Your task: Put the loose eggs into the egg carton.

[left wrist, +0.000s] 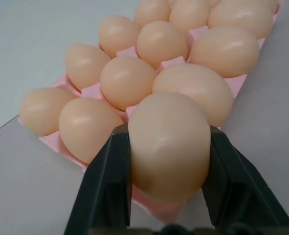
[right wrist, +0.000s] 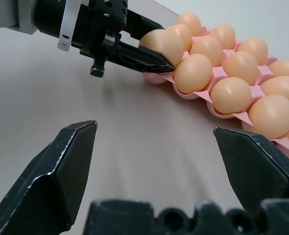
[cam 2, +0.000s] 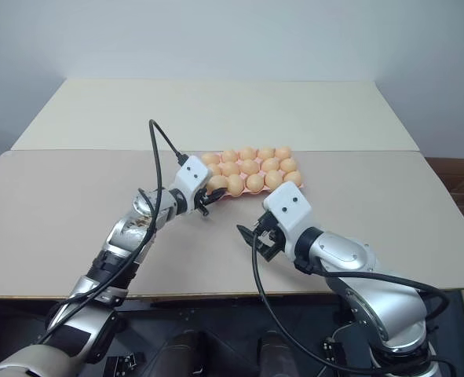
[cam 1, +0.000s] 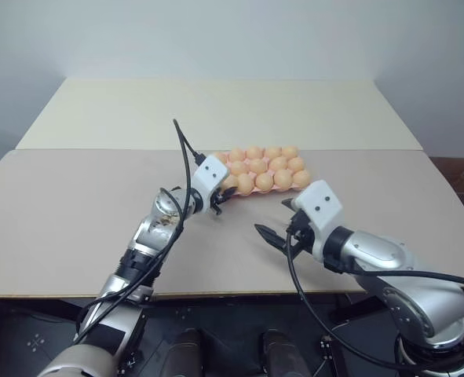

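1. Seen with the left gripper point(cam 1: 218, 200) opening to release one egg point(left wrist: 168, 147), both black fingers still at its sides.
2. Had this egg at the near left corner cup of the egg carton point(left wrist: 54, 147), low over it or already seated; could not tell which.
3. Found the other cups filled, and no further eggs lying on the table point(cam 1: 74, 204).
4. Kept the right gripper point(cam 1: 277, 221) released, jaws wide and empty, over the table near the carton's near edge.
5. Judged as the placing step, probably the last one.
6. Next called for: finish opening gently, draw back without knocking the neighbours.
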{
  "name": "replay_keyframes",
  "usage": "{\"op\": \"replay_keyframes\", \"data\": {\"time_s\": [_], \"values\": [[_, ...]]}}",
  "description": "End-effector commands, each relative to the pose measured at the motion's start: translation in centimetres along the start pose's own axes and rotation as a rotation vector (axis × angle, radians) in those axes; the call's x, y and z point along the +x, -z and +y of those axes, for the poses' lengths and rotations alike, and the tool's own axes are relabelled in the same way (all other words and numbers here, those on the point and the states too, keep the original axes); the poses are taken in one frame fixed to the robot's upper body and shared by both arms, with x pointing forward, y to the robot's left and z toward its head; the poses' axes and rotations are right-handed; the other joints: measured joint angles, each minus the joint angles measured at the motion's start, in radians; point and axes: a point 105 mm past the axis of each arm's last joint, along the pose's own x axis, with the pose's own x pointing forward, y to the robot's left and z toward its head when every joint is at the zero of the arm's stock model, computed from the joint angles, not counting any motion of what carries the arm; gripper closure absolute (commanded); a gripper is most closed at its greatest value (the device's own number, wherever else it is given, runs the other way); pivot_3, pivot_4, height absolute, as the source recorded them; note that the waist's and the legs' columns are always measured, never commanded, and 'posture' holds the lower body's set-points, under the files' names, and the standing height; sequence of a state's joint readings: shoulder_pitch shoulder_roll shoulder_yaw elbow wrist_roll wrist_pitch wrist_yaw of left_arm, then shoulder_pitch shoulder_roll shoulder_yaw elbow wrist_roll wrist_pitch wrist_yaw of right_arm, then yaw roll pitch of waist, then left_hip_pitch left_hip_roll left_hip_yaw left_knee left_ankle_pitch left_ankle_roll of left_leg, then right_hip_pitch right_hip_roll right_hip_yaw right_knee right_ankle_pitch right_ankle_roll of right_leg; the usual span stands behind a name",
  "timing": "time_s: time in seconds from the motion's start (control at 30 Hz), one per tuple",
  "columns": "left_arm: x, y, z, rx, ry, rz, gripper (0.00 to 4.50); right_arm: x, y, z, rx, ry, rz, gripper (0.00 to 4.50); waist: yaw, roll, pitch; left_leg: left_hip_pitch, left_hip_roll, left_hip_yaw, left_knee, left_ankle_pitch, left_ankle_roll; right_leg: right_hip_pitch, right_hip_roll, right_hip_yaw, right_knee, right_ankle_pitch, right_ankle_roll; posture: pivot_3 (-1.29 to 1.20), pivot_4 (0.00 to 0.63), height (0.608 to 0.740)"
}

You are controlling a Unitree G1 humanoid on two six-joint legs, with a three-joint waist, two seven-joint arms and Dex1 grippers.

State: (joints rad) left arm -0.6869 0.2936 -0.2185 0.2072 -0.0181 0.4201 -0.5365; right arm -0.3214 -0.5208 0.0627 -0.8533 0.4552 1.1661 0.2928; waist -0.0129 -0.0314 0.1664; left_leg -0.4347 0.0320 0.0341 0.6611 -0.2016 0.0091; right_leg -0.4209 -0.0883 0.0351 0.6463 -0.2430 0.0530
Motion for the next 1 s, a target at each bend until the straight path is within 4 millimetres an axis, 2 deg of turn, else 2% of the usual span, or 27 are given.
{"op": "replay_keyframes", "data": {"time_s": [0.03, 0.13, 0.17, 0.3, 0.37, 0.43, 0.53, 0.63, 0.7, 0.8, 0.83, 0.9, 1.0], "values": [[-0.7, -1.4, 0.4, 0.031, -0.019, -0.047, 1.1, -0.6, -0.7, 0.0, -0.023, 0.014, -0.029, 0.0, -0.001, 0.0, 0.0, 0.0, 0.0, 0.0, 0.0, 0.0, 0.0, 0.0, 0.0, 0.0, 0.0, 0.0, 0.0, 0.0, 0.15, 0.74], [-1.3, -1.9, 0.7, 0.008, -0.033, -0.069, 0.2, -0.6, -0.7, -0.1, -0.022, 0.016, -0.027, 0.0, 0.0, 0.0, 0.0, 0.0, 0.0, 0.0, 0.0, 0.0, 0.0, 0.0, 0.0, 0.0, 0.0, 0.0, 0.0, 0.0, 0.15, 0.74], [-1.5, -2.1, 0.8, -0.005, -0.037, -0.08, 0.05, -0.6, -0.7, -0.1, -0.021, 0.018, -0.026, 0.0, 0.0, 0.0, 0.0, 0.0, 0.0, 0.0, 0.0, 0.0, 0.0, 0.0, 0.0, 0.0, 0.0, 0.0, 0.0, 0.0, 0.15, 0.74], [-4.3, -3.0, 2.7, -0.027, -0.135, -0.139, 0.05, -0.8, -0.6, -0.8, -0.001, 0.061, -0.033, 0.0, -0.003, 0.0, 0.0, 0.0, 0.0, 0.0, 0.0, 0.0, 0.0, 0.0, 0.0, 0.0, 0.0, 0.0, 0.0, 0.0, 0.15, 0.74], [-7.0, -2.7, 4.0, -0.059, -0.223, -0.16, 0.05, -1.0, -0.5, -1.6, 0.013, 0.121, -0.051, 0.0, -0.006, 0.0, 0.0, 0.0, 0.001, -0.001, 0.0, 0.0, 0.0, 0.0, 0.0, 0.0, 0.0, 0.0, 0.0, 0.0, 0.15, 0.74], [-9.1, -2.0, 4.4, -0.098, -0.277, -0.161, 0.05, -1.4, 0.0, -2.2, 0.026, 0.176, -0.069, 0.0, -0.006, 0.0, 0.0, 0.0, 0.001, -0.001, 0.0, 0.0, 0.0, -0.001, 0.0, 0.001, 0.001, 0.0, 0.0, 0.0, 0.15, 0.74], [-11.8, -0.7, 4.2, -0.117, -0.367, -0.161, 0.05, -2.1, 1.0, -1.6, 0.01, 0.16, -0.123, 0.0, 0.003, 0.0, 0.0, 0.001, 0.001, -0.001, 0.0, 0.0, 0.0, 0.0, -0.001, 0.0, 0.0, 0.0, 0.0, 0.0, 0.15, 0.74], [-15.0, 2.4, 2.9, -0.187, -0.53, -0.115, 0.05, -2.7, 2.8, -3.2, 0.02, 0.369, -0.258, 0.0, 0.001, -0.002, -0.003, 0.002, 0.0, 0.0, 0.0, 0.0, 0.0, 0.002, -0.002, 0.0, -0.001, 0.0, 0.001, 0.0, 0.15, 0.74], [-15.6, 3.0, 2.3, -0.224, -0.579, -0.107, 0.05, -3.1, 3.8, -3.8, 0.044, 0.408, -0.287, 0.0, 0.003, -0.002, -0.003, 0.003, 0.0, 0.0, 0.0, -0.001, -0.001, 0.003, -0.002, 0.002, -0.001, 0.0, 0.001, 0.0, 0.15, 0.74], [-17.2, 2.9, 0.3, -0.275, -0.661, -0.177, 0.05, -4.6, 6.7, -6.2, 0.044, 0.58, -0.314, 0.0, 0.001, -0.003, -0.003, 0.005, 0.001, 0.003, 0.001, 0.002, 0.0, 0.004, -0.001, 0.002, -0.002, 0.003, 0.001, 0.0, 0.15, 0.74], [-17.0, 2.6, -0.2, -0.284, -0.687, -0.187, 0.05, -5.0, 7.5, -7.1, 0.048, 0.605, -0.313, 0.0, 0.001, -0.003, -0.003, 0.007, 0.002, 0.003, 0.001, 0.002, 0.0, 0.007, -0.001, 0.002, -0.003, 0.003, 0.001, 0.0, 0.15, 0.74], [-16.9, 2.5, -0.6, -0.283, -0.732, -0.189, 0.05, -5.4, 8.1, -7.9, 0.072, 0.622, -0.321, 0.0, 0.004, -0.003, -0.003, 0.017, 0.002, 0.004, 0.001, 0.001, -0.002, 0.018, -0.002, 0.001, -0.005, -0.003, -0.002, 0.0, 0.15, 0.74], [-18.0, 3.6, -0.3, -0.316, -0.838, -0.159, 0.05, -5.6, 8.0, -8.5, 0.095, 0.625, -0.336, 0.0, -0.005, -0.002, -0.004, 0.018, 0.002, 0.005, 0.0, 0.0, -0.002, 0.018, -0.001, 0.002, -0.005, -0.003, -0.001, 0.0, 0.15, 0.74]]}}
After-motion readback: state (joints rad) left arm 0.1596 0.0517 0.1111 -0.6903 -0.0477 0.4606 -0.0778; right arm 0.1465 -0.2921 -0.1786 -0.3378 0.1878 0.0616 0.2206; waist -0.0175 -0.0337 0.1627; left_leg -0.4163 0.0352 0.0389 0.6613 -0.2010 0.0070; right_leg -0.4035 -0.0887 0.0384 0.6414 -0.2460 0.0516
